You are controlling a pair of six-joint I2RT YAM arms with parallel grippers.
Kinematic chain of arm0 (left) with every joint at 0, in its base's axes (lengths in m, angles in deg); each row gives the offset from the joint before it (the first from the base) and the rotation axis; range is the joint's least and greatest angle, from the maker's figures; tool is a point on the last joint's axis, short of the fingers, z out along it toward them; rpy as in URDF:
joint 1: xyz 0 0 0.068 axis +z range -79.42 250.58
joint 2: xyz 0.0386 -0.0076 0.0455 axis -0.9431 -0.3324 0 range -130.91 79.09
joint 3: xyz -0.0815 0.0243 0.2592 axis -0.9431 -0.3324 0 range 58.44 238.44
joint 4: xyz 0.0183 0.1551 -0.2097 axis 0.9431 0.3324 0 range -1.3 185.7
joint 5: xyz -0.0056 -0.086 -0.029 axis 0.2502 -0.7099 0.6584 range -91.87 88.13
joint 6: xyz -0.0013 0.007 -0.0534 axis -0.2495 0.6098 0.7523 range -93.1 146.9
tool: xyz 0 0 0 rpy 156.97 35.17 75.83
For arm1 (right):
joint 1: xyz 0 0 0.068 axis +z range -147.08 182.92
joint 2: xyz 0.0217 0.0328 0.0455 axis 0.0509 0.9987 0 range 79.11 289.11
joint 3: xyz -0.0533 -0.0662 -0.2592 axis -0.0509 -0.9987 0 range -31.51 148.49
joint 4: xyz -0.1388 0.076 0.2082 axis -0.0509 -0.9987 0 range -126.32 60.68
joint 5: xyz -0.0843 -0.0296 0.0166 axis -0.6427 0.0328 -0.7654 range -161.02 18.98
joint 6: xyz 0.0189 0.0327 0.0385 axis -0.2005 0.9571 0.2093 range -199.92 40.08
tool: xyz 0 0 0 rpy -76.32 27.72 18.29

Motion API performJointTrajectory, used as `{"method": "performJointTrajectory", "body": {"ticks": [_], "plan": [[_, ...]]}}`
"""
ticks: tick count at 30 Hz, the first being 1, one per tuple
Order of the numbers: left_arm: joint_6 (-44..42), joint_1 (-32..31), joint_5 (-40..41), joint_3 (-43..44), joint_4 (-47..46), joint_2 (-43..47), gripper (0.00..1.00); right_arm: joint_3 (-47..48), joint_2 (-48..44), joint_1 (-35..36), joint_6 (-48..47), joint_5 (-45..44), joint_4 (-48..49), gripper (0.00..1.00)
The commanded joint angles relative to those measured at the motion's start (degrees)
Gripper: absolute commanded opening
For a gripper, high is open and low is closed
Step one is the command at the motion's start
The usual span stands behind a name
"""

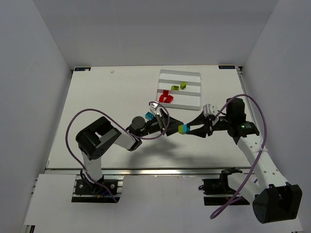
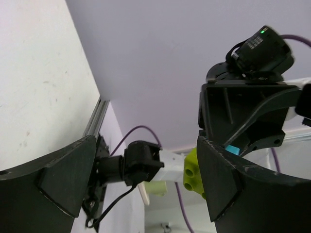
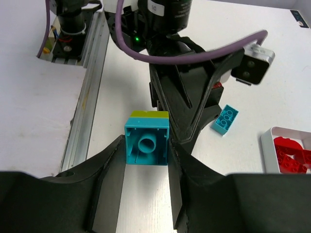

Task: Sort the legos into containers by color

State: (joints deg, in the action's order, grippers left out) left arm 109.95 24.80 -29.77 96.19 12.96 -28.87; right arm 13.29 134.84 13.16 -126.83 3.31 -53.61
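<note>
My right gripper (image 1: 187,129) (image 3: 146,162) is shut on a stack of two legos, a cyan brick (image 3: 146,143) with a yellow-green brick (image 3: 149,115) (image 2: 194,173) on its far end, held above the table. My left gripper (image 1: 170,124) (image 2: 146,187) faces it with jaws wide open. The yellow-green end lies close to the inner face of one left finger (image 2: 228,184). A loose cyan brick (image 1: 149,116) (image 3: 225,119) lies on the table beside the left gripper. The white tray (image 1: 192,101) holds three red bricks (image 1: 166,96) in one compartment and two yellow-green bricks (image 1: 179,87) in another.
Purple cables loop over both arms (image 1: 77,121) (image 1: 260,109). The tray's corner with red bricks (image 3: 286,156) shows at the right of the right wrist view. An aluminium rail (image 3: 90,82) runs along the table's near edge. White walls enclose the table.
</note>
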Motion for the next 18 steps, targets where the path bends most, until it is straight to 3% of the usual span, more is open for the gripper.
{"method": "performJointTrajectory", "body": {"ticks": [1,3,8,18], "plan": [[0.45,0.08,5.22,-1.37,-28.23,4.77,0.93,0.66,-2.28,-0.22,10.76,1.79,9.23,0.00],[0.19,0.08,6.97,-1.72,-28.23,6.35,0.93,-0.15,-4.13,-0.13,18.48,3.19,15.29,0.00],[-0.69,0.08,8.48,0.82,-28.23,8.73,0.93,3.01,-4.49,-0.22,25.72,5.13,17.96,0.00],[-0.69,0.08,9.18,5.92,-25.25,13.91,0.92,8.37,-3.17,-0.48,31.01,6.35,20.16,0.00]]}}
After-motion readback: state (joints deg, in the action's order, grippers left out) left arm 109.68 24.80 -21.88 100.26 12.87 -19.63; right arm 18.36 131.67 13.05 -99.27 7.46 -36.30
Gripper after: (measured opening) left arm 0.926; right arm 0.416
